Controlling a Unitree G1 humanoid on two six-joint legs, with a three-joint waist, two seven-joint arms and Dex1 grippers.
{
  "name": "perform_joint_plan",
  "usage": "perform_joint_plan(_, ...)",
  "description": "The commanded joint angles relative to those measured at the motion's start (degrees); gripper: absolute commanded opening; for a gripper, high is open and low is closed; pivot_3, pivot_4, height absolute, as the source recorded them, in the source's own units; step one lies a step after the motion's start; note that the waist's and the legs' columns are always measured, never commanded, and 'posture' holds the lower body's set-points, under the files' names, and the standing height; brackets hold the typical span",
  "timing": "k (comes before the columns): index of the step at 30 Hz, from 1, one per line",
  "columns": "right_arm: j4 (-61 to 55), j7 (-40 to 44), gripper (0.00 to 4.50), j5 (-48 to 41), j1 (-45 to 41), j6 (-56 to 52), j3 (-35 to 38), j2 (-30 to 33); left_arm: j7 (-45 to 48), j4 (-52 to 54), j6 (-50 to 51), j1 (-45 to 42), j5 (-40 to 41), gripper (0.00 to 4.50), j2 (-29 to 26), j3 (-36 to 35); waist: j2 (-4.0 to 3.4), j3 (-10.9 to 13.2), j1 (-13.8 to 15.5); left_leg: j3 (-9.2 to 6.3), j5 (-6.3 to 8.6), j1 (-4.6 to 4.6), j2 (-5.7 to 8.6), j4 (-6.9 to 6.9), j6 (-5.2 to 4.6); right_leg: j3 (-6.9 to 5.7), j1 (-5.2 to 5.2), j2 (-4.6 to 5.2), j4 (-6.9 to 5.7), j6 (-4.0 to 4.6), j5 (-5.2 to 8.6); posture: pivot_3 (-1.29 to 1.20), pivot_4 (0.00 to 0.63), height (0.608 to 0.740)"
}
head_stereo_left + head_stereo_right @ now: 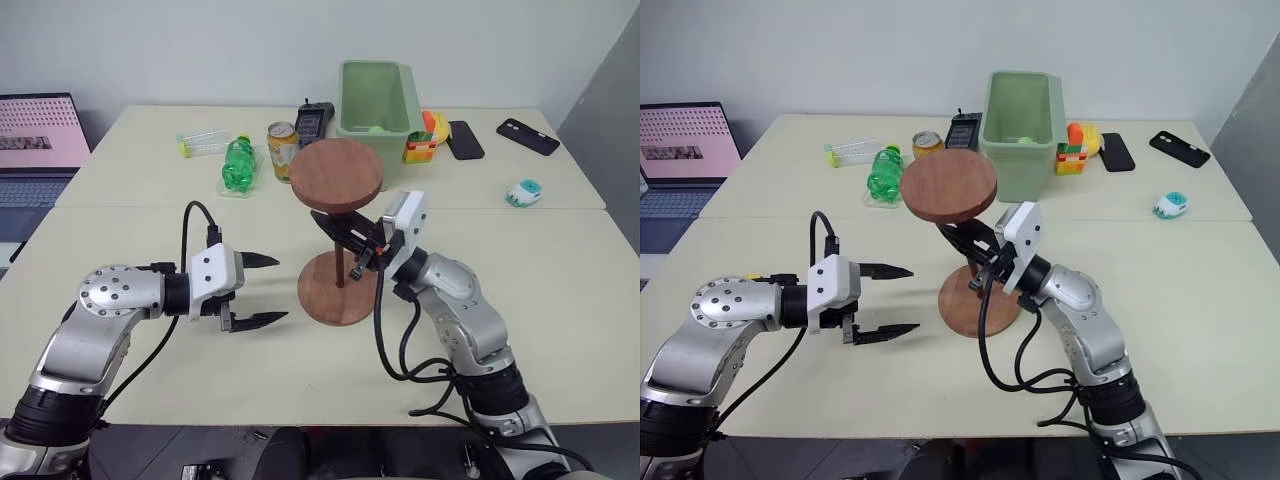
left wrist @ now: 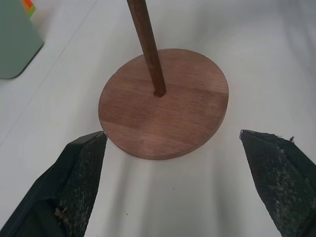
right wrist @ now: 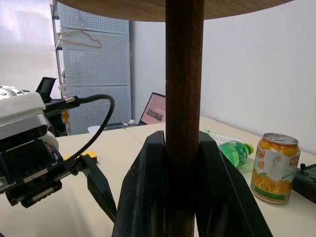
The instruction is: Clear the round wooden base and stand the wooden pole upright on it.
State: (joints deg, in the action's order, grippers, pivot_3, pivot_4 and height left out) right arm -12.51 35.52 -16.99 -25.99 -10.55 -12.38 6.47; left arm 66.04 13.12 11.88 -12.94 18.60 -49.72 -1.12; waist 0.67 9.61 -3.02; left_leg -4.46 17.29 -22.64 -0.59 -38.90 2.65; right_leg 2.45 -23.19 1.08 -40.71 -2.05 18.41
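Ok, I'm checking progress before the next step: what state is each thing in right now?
Wooden pole: upright, lower end in the base's centre hole, disc end up.
Round base: flat on the table, nothing else on it.
Right gripper: shut on the pole.
Left gripper: open, beside the base.
Green bottle: lying down.
Can: upright.

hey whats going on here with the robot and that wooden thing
The robot is putting a wooden stand together. Its right end effector is shut on the pole, whose lower end sits in the centre hole of the base on the table; the pole's disc is on top. The left end effector hangs open beside the base, holding nothing. A can, bottle and green bin sit further back.
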Motion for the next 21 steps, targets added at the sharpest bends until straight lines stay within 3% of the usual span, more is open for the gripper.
perform_joint_plan(1,0.63,-0.31,0.27,0.43,0.36,0.00,-0.62,-0.21,0.34,0.07,-1.41,-0.52,-0.26,4.50,0.09,0.16,0.00,0.00,0.00,0.00,0.00,0.01,0.00,0.00,0.00,0.00,0.00,0.00,-0.01,0.00,0.00,0.00,0.150,0.740)
perform_joint_plan(21,3.02,-0.18,0.27,2.83,2.47,-0.90,-3.05,2.49,0.12,-0.42,-2.22,-0.56,-0.49,4.50,0.58,0.40,0.02,-0.10,0.02,0.01,0.00,0.09,-0.01,0.00,0.00,0.02,0.04,0.00,-0.06,0.00,0.00,0.00,0.150,0.740)
